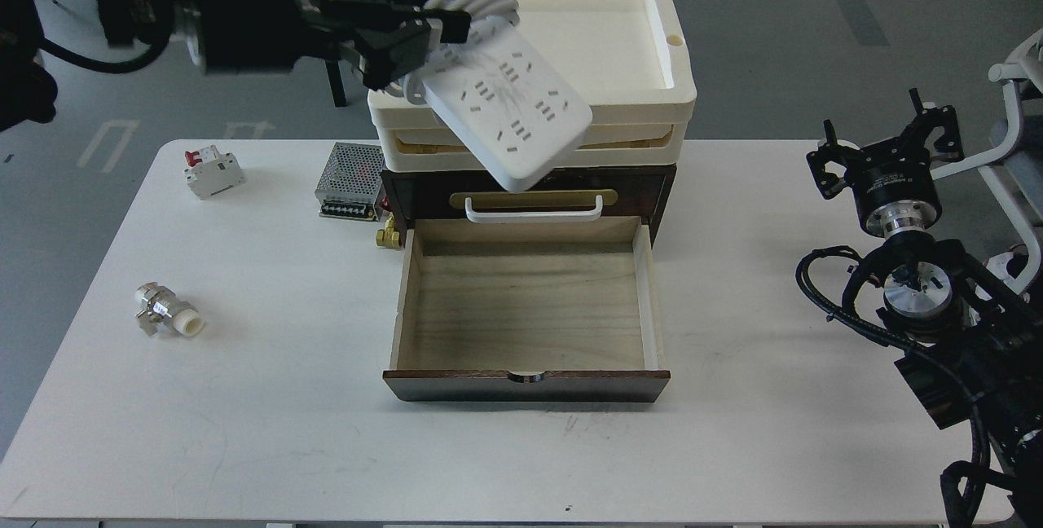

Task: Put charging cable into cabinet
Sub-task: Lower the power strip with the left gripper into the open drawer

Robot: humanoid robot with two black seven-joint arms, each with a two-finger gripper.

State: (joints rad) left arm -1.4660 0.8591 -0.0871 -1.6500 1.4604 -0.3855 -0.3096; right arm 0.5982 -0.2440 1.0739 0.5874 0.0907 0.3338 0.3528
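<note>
Looks forward and down from the robot's head onto the white table, fairly near, left gripper high at upper left, right gripper at right edge.

Robotics lab, white worktable, grey floor with tape marks, electrical parts
</note>
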